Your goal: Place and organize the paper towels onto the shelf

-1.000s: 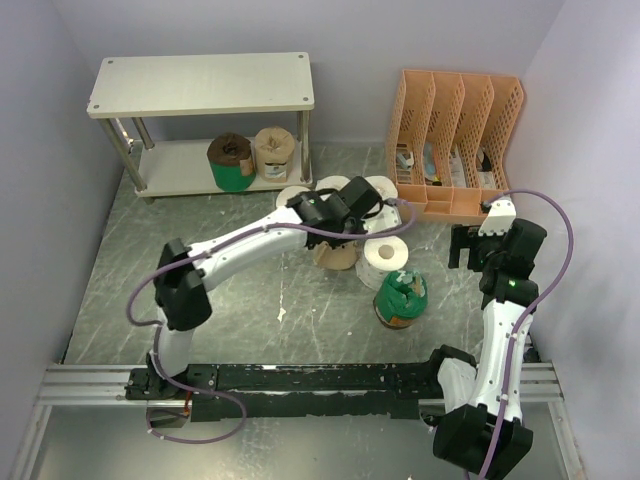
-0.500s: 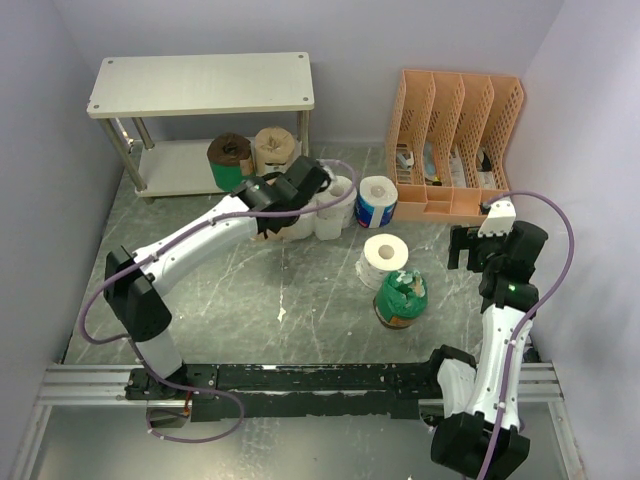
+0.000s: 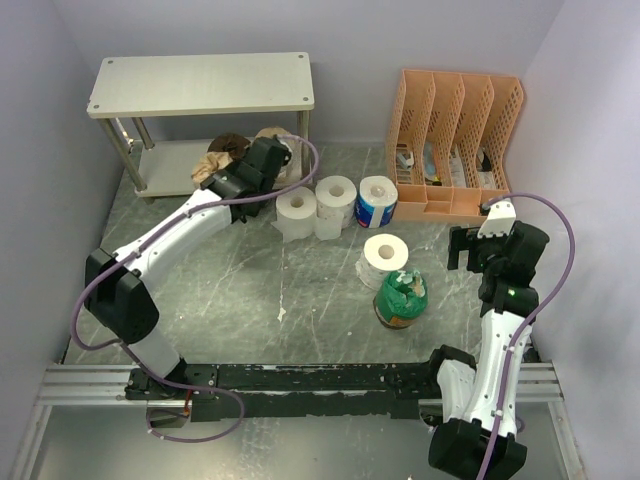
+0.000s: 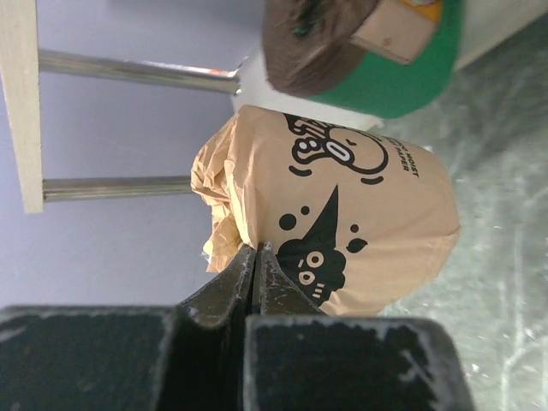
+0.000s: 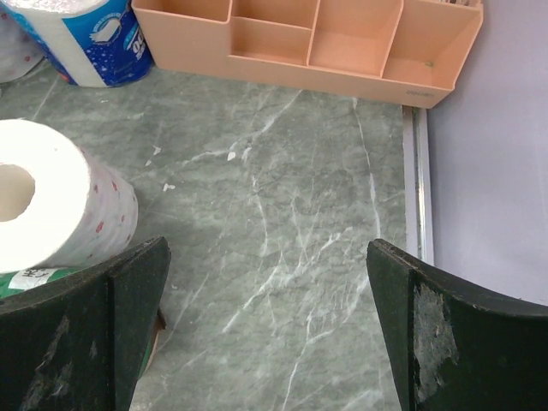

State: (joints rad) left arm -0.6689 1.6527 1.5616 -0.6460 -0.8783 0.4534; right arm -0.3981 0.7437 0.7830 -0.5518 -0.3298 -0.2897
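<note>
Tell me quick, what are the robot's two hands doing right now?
Left gripper: shut, pinching the tan-wrapped paper towel roll.
Right gripper: open, empty.

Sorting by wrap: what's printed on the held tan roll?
Tan paper-wrapped roll: black cartoon print; left wrist.

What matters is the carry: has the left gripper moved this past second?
Yes: the left gripper swung left and back, away from the orange file organizer, to the shelf's lower board.

Shelf [image 3: 200, 85]: pale two-tier rack, stood back left.
Lower tier: tan-wrapped roll [image 4: 342, 231], black-printed, sat against brown-topped green roll [image 4: 377, 51].
Floor row: left white roll [image 3: 296, 212], middle white roll [image 3: 335, 200], blue-printed roll [image 3: 377, 201], all stood upright.
Nearer: lone white roll [image 3: 385, 253] touched green-wrapped roll [image 3: 402, 298].
</note>
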